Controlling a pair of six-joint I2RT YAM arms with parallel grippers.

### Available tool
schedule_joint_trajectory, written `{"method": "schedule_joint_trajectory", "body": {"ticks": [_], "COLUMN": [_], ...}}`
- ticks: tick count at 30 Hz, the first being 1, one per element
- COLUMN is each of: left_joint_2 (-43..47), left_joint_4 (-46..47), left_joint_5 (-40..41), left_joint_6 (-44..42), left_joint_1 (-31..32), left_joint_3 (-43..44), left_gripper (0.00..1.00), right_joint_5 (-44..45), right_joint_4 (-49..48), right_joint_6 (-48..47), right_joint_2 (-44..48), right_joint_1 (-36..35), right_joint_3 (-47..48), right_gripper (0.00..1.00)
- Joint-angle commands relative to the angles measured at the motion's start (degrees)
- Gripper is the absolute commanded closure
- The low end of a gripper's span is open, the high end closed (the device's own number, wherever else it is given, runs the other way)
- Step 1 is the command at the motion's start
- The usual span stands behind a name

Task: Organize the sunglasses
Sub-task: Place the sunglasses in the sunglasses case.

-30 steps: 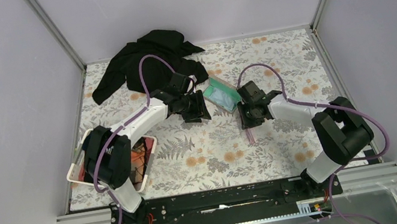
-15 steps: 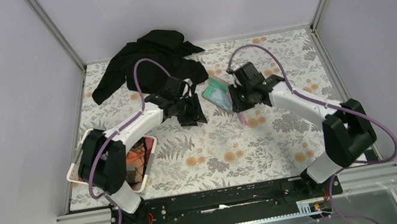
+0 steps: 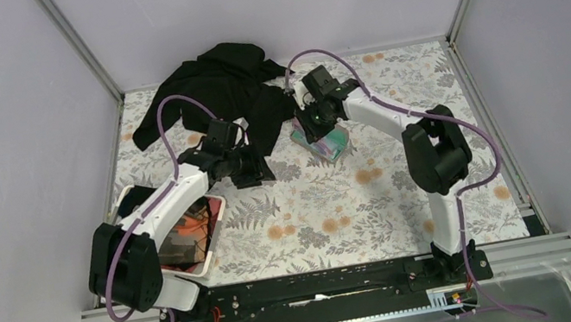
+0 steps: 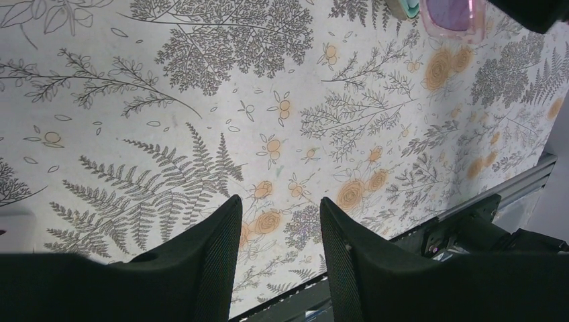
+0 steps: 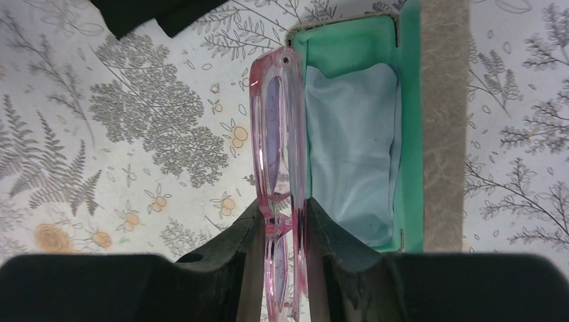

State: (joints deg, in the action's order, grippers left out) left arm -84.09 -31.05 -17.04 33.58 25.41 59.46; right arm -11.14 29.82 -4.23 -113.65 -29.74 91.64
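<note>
The pink sunglasses (image 5: 278, 154) are folded and held edge-on between the fingers of my right gripper (image 5: 283, 204), which is shut on them. They hang just above the left edge of the open grey-brown case (image 5: 439, 134) with green lining; a light blue cloth (image 5: 352, 147) lies inside it. In the top view the right gripper (image 3: 313, 126) is over the case (image 3: 331, 143). My left gripper (image 3: 253, 169) is open and empty, left of the case. The left wrist view shows its jaws apart (image 4: 278, 201) above bare tablecloth, with the sunglasses (image 4: 453, 17) at the top right.
A black garment (image 3: 217, 85) lies crumpled at the back of the table, reaching close to the case. A white tray (image 3: 216, 225) with mixed items sits at the left near edge. Grey walls close in the table on three sides.
My right gripper has carried the sunglasses back and left, from the table's right middle to above the case. My left gripper has drawn back to the left, away from the case.
</note>
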Motion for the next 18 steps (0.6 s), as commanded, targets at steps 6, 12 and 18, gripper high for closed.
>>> {"method": "schedule_joint_trajectory", "body": {"ticks": [6,12,18], "left_joint_2": [2.6,2.7,3.0], "left_joint_4": [-1.9,-1.9,-2.0], "left_joint_5": [1.2,1.1,1.3], "left_joint_6": [-1.5,-1.2,-1.2], "left_joint_1": [-1.2,-1.2,-1.2], "left_joint_3": [-1.5,-1.9,-2.1], "left_gripper": [0.48,0.49,0.49], "right_joint_5": [0.2,-0.3,-0.9], "right_joint_4": [4.8,5.7,5.2], "right_joint_6": [-8.1,-9.8,-10.1], "right_joint_2": [-4.5,-6.8,-7.9], "right_joint_1": [-0.3,0.2,0.6], "right_joint_3": [3.4,4.6,4.6], "right_gripper": [0.69,0.69,0.68]}}
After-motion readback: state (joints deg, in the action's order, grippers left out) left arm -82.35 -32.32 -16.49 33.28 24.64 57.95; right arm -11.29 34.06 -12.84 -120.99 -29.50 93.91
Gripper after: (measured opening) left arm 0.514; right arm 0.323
